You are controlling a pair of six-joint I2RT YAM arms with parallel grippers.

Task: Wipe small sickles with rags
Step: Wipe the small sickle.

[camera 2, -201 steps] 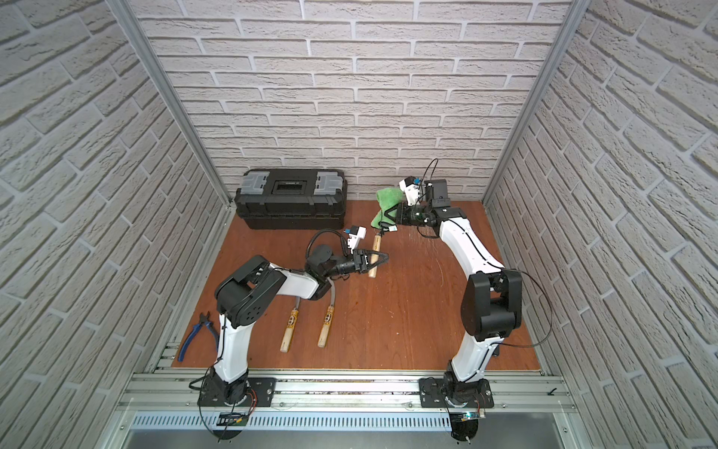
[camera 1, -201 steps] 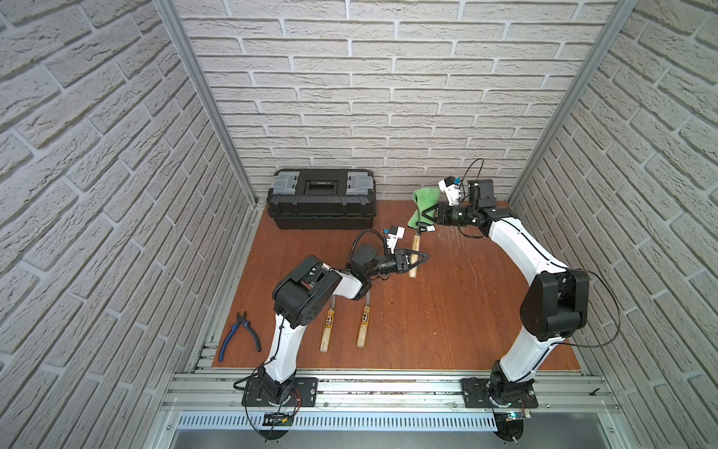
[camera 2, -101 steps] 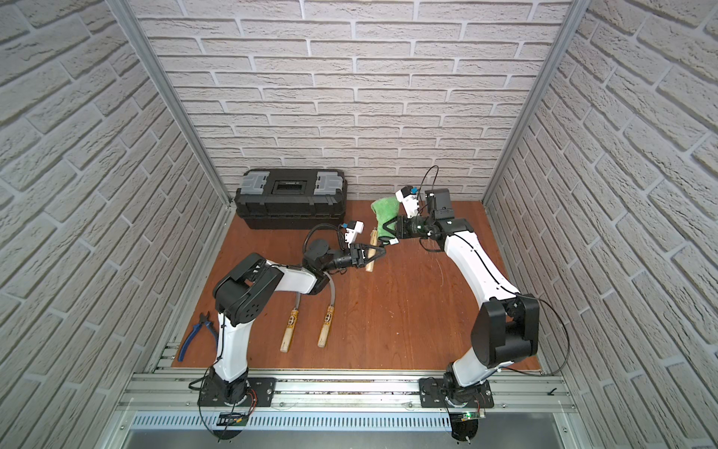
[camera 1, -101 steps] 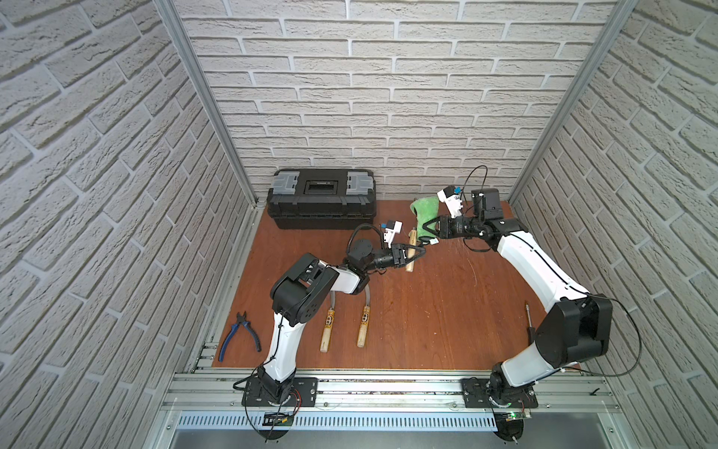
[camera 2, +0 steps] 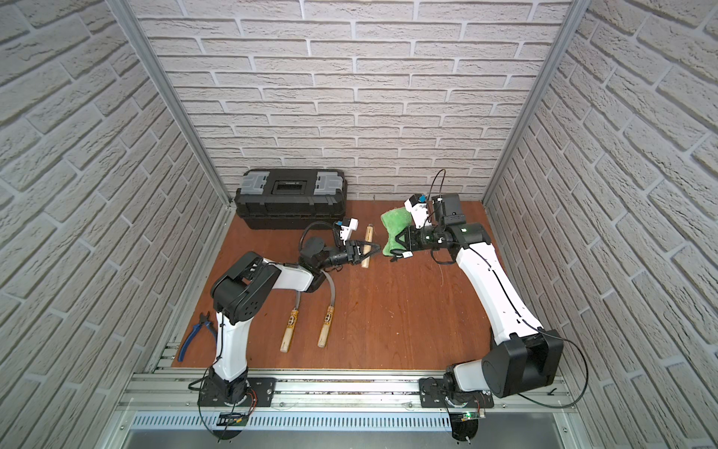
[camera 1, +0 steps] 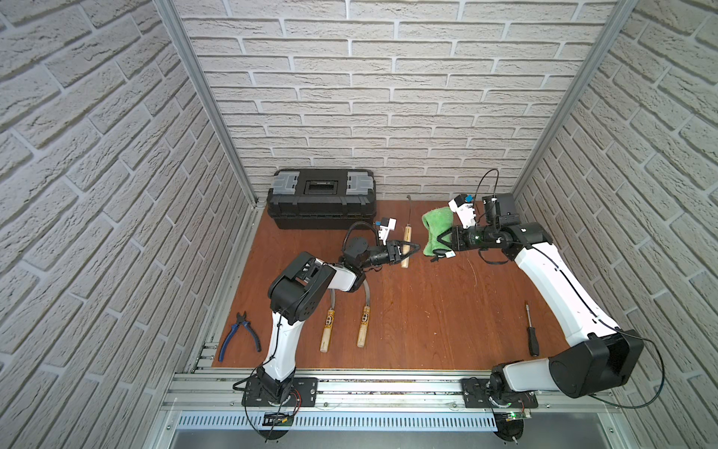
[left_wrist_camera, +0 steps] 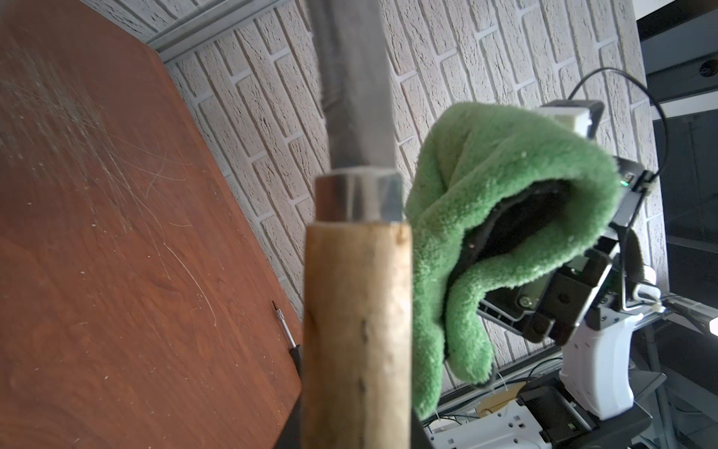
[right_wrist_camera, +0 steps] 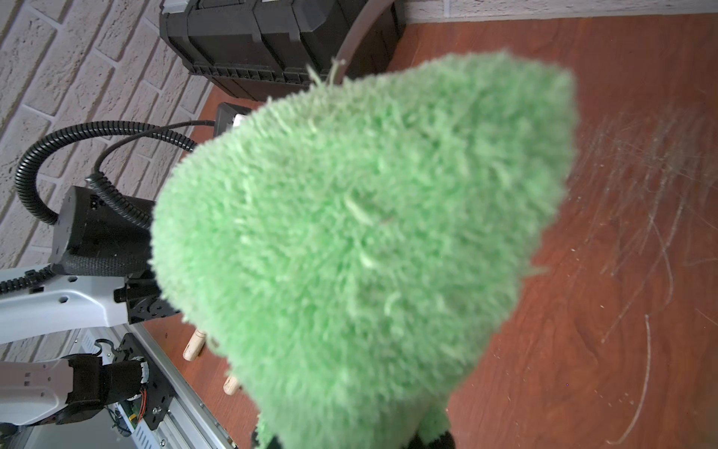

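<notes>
3 sickles, each a thin curved grey blade on a pale round wooden handle. The held sickle (camera 1: 406, 235) is clamped by its handle in the closed left pincer (camera 1: 408, 248); a steel collar (left_wrist_camera: 357, 196) joins wood and blade. The 2 loose sickles (camera 1: 327, 328) (camera 1: 364, 324) lie side by side on the red-brown wooden bench (camera 1: 427, 311); their dark labels are unreadable. 1 fluffy green rag (camera 1: 435, 221) is pinched in the closed right pincer (camera 1: 438, 241), just beside the held sickle. 1 black plastic toolbox (camera 1: 320, 198), 1 blue-handled pliers (camera 1: 239, 336), 1 screwdriver (camera 1: 531, 330).

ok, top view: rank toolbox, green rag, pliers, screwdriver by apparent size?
1. toolbox: clearly largest.
2. green rag: held off the table, nearer the camera, so flattered a bit.
3. pliers and screwdriver: similar length, both slim, not ranked.
</notes>
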